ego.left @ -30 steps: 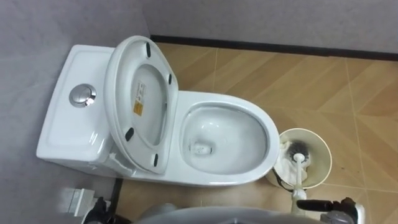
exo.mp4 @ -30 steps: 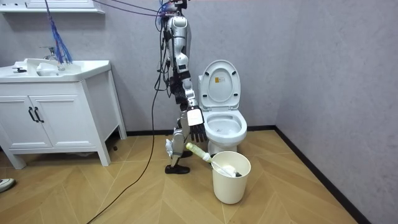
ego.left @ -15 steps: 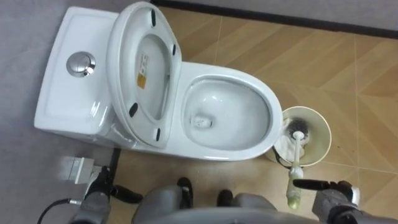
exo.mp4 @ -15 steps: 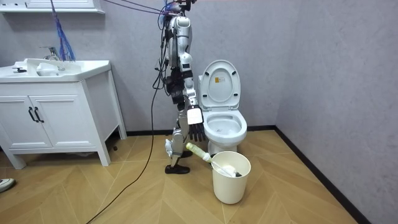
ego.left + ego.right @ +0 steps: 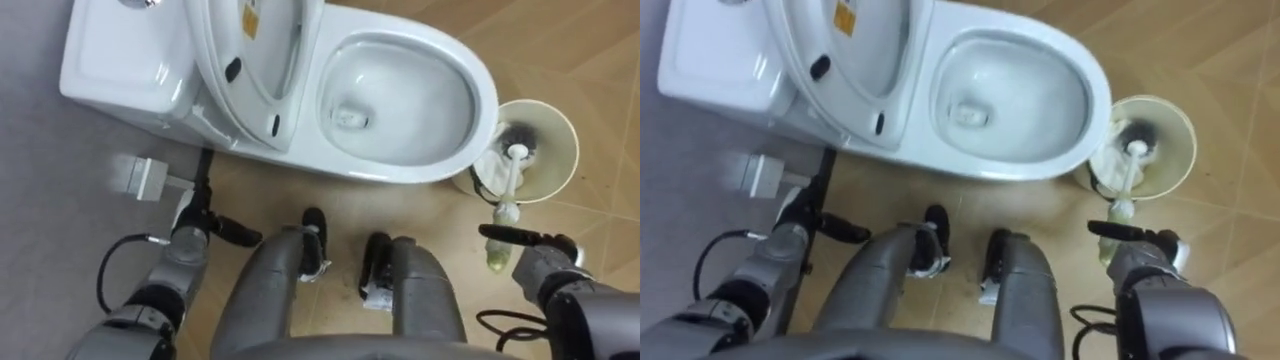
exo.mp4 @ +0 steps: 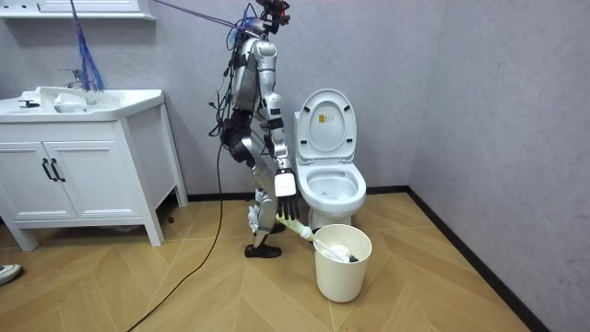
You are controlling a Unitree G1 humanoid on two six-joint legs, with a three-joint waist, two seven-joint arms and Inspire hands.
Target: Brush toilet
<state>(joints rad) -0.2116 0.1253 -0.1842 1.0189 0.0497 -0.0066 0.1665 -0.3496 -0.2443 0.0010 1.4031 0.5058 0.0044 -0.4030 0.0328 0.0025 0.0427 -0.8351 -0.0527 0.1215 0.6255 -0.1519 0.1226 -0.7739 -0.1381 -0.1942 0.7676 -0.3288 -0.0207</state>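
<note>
toilet (image 5: 400, 168) seat up, I stand at its side | brush (image 5: 508, 195) head down in the white bin (image 5: 562, 150) beside the bowl, handle leaning out toward me | right hand (image 5: 545, 268) fingers straight, tips seemingly at the handle end, gripping nothing | left hand (image 5: 200, 238) low at my side, fingers relaxed, empty

Brush (image 5: 509, 185) leans in bin (image 5: 557, 140) beside toilet (image 5: 335, 162); right hand (image 5: 538, 262), fingers (image 5: 502, 233) straight, at handle.
</note>
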